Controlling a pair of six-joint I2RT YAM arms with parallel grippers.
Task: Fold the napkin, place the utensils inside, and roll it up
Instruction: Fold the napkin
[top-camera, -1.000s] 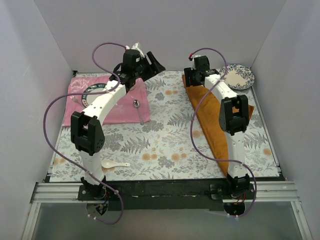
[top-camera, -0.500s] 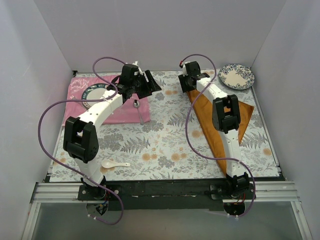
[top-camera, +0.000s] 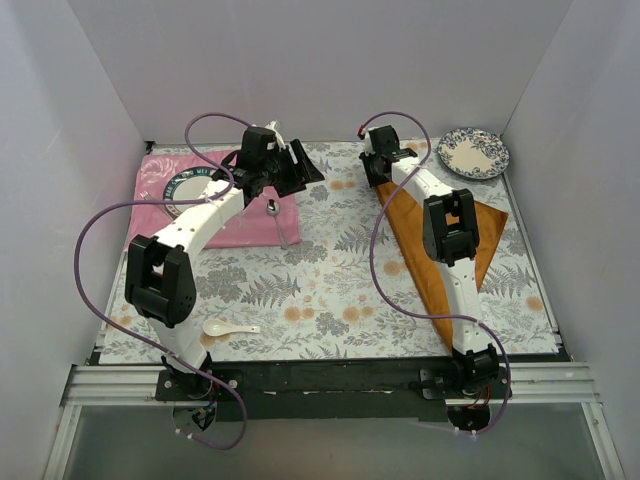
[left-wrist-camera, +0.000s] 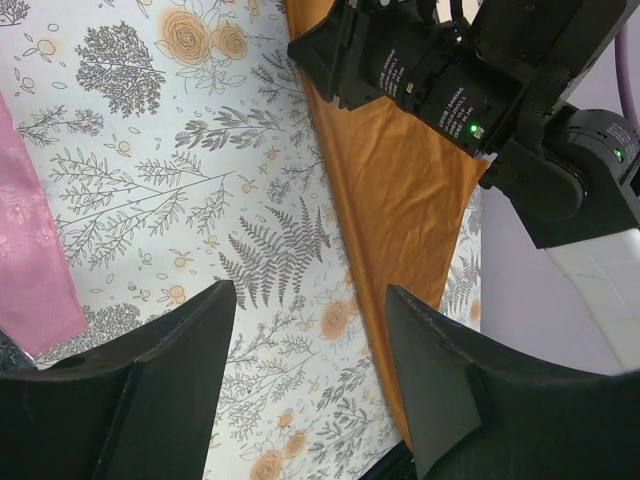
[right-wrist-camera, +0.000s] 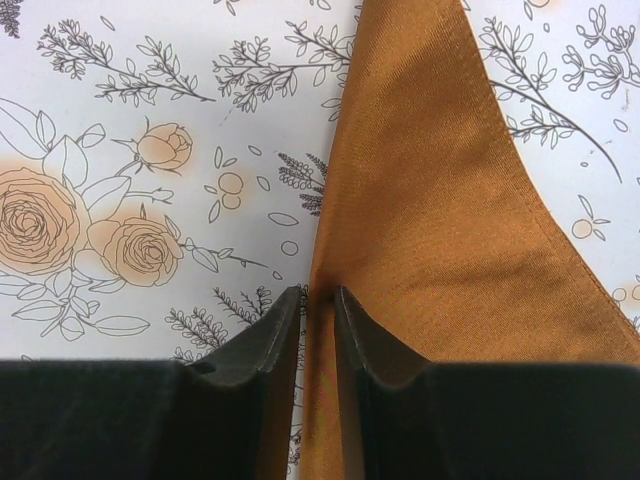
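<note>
The rust-orange napkin (top-camera: 408, 228) lies on the right side of the table as a long triangle pointing toward the near edge. My right gripper (top-camera: 372, 170) is low at its far left corner. In the right wrist view, my right gripper (right-wrist-camera: 318, 295) is closing on a raised fold of the napkin (right-wrist-camera: 440, 200) edge. The white ceramic spoon (top-camera: 225, 327) lies near the front left, far from both grippers. My left gripper (top-camera: 305, 165) hovers at the back centre, open and holding nothing. In its own view, my left gripper (left-wrist-camera: 310, 300) has tablecloth and the napkin (left-wrist-camera: 400, 200) below it.
A pink placemat (top-camera: 150, 172) at the back left carries a blue-rimmed plate (top-camera: 185, 185) and a slim metal spoon (top-camera: 277, 215). A patterned plate (top-camera: 474, 152) sits in the back right corner. The floral tablecloth (top-camera: 320, 280) covers the table, with walls on three sides.
The right gripper moved down at the far edge and its jaws narrowed onto the napkin's corner. The left arm swung slightly left and lower, then held still.
</note>
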